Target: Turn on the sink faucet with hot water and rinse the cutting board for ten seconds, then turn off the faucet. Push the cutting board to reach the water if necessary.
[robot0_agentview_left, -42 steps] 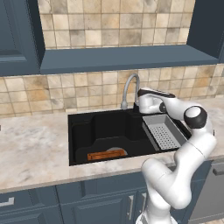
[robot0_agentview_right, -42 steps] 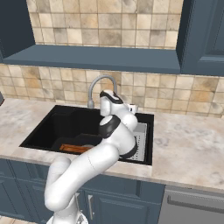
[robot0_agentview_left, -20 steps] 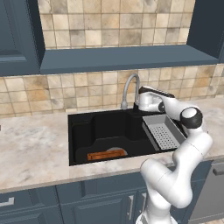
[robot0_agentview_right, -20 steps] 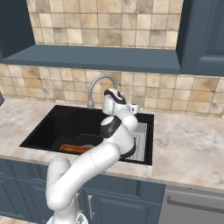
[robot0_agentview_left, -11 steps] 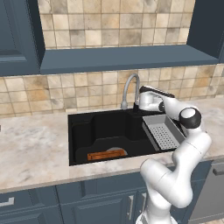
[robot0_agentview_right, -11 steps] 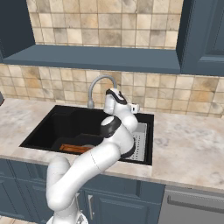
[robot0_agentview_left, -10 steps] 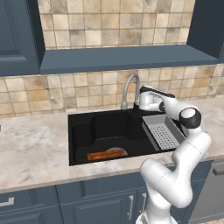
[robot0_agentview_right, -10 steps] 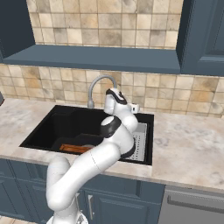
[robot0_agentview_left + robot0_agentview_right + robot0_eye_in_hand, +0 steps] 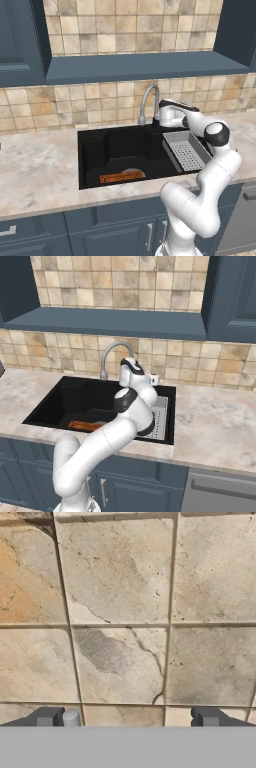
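The sink faucet point(image 9: 148, 96) arches its grey gooseneck over the back of the black sink point(image 9: 85, 151). My gripper point(image 9: 157, 120) sits right beside the faucet's base, pointing at the tiled wall. In the hand view the gripper point(image 9: 127, 718) is open, its fingertips point(image 9: 48, 717) wide apart. A small grey rounded stub point(image 9: 71, 716), perhaps the lever, stands just inside the left one. The orange-brown cutting board point(image 9: 120, 177) lies flat on the basin floor near the front, also seen as the cutting board point(image 9: 84, 426) from the right. The water is out of view.
A grey perforated drainer tray point(image 9: 186, 150) fills the right part of the basin, under my forearm. Marble counter point(image 9: 35, 165) runs on both sides, tiled backsplash point(image 9: 100, 105) and a dark ledge point(image 9: 140, 67) stand close behind the faucet.
Since two seconds ago my hand has edged slightly up and toward the backsplash beside the faucet. Over the last half second nothing visibly moves. The board lies where it was.
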